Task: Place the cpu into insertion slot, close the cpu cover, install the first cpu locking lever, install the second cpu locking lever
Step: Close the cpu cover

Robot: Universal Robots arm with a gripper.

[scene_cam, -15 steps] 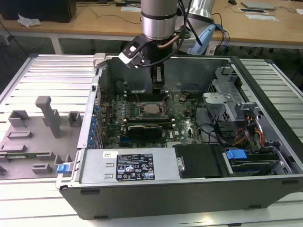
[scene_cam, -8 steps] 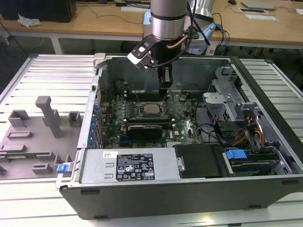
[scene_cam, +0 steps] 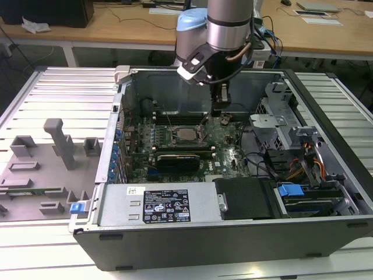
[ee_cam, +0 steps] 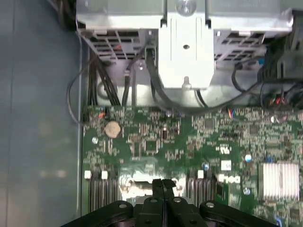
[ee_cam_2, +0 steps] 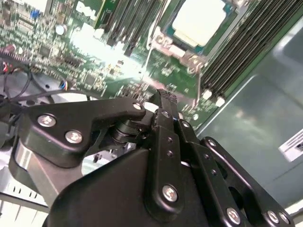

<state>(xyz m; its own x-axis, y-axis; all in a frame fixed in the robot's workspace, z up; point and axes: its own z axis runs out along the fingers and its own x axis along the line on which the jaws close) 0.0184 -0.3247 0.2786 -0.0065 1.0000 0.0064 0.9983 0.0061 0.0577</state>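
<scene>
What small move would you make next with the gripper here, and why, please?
Probably nudge the shut gripper onto the thin lever beside the socket and press it down. The chip already lies in the socket, the cover looks closed around it, and the empty gripper hovers just off the socket on the exterior view's right.

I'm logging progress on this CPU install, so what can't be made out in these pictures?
Latching around the cpu: too small in the exterior view.
Part of the cpu: cut off by the picture's edge in the second wrist view.
What the gripper touches: hidden by its own body in both wrist views.
</scene>
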